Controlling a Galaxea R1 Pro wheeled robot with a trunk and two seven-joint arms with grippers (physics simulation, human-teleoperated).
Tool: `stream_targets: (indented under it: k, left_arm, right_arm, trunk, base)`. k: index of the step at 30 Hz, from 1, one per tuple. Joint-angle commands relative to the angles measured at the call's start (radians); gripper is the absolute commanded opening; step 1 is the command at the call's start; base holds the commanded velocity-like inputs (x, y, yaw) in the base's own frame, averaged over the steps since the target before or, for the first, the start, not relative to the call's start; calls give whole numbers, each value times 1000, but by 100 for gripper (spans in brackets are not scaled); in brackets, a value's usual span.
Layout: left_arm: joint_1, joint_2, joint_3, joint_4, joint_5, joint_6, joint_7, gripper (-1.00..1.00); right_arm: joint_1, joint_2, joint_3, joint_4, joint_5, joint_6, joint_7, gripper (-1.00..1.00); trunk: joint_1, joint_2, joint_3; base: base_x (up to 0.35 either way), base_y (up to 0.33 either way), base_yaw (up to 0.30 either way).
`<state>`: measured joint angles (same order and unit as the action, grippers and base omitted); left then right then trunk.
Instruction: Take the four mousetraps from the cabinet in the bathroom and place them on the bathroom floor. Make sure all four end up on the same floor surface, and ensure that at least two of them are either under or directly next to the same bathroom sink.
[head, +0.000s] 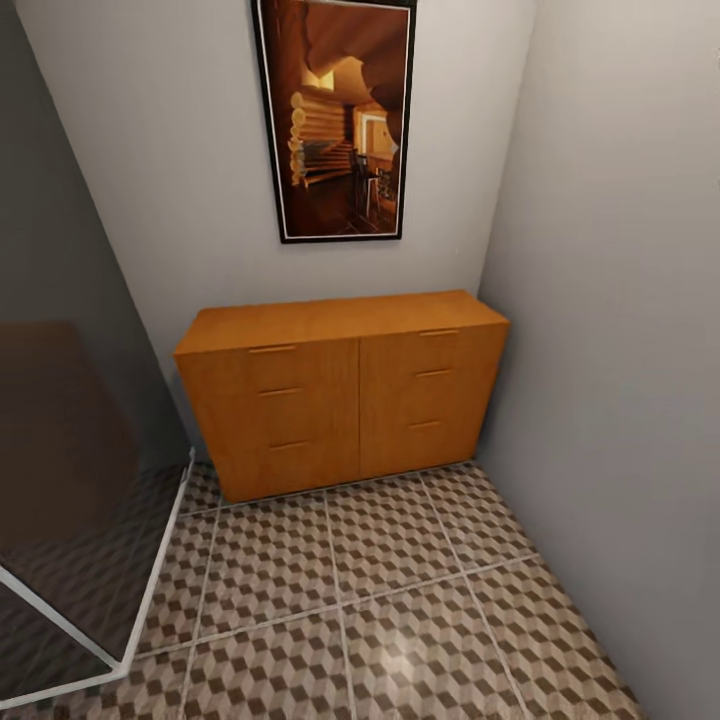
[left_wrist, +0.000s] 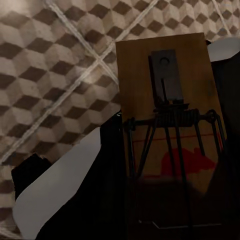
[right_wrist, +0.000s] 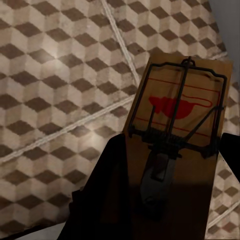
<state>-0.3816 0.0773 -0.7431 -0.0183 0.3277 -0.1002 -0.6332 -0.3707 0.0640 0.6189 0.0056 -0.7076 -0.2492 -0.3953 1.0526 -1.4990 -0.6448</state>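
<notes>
Head view: the cabinet (head: 345, 390) stands against the far wall at twelve o'clock, all six drawers shut, below a framed picture (head: 338, 118). The bathroom floor (head: 390, 610) of cube-patterned tiles runs from its base toward six o'clock; a glass shower screen (head: 70, 480) closes the nine o'clock side. No trap lies on the tiles seen here.

Left wrist view: the left gripper (left_wrist: 165, 200) is closed around one mousetrap (left_wrist: 167, 115), its board held above the tiles, spring and red mouse print facing the camera.

Right wrist view: the right gripper (right_wrist: 165, 200) likewise grips a second mousetrap (right_wrist: 180, 125) over the floor.

Progress, as judged: two traps are in hand and unplaced. Whether the other two are already set down or remain in the drawers cannot be told; the sink is not visible from here
</notes>
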Motion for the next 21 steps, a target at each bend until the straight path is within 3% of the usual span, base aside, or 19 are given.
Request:
stream_targets:
  k: [1,8,21]
  left_arm:
    - [0,1,-9,0,4,-7,4,-100]
    - [0,0,-9,0,2,-7,76,-100]
    - [0,-1,-9,0,3,-7,84,-100]
  right_arm:
    - [0,0,8,1,-10,-4,-2,-100]
    - [0,0,8,1,-10,-4,-2,-100]
    - [0,0,8,1,-10,-4,-2,-100]
  trunk:
    - [-1,0,-1]
    - [-1,0,-1]
    - [-1,0,-1]
  base:
    - [-230,165,0]
    - [-201,123,0]
    - [-17,6,0]
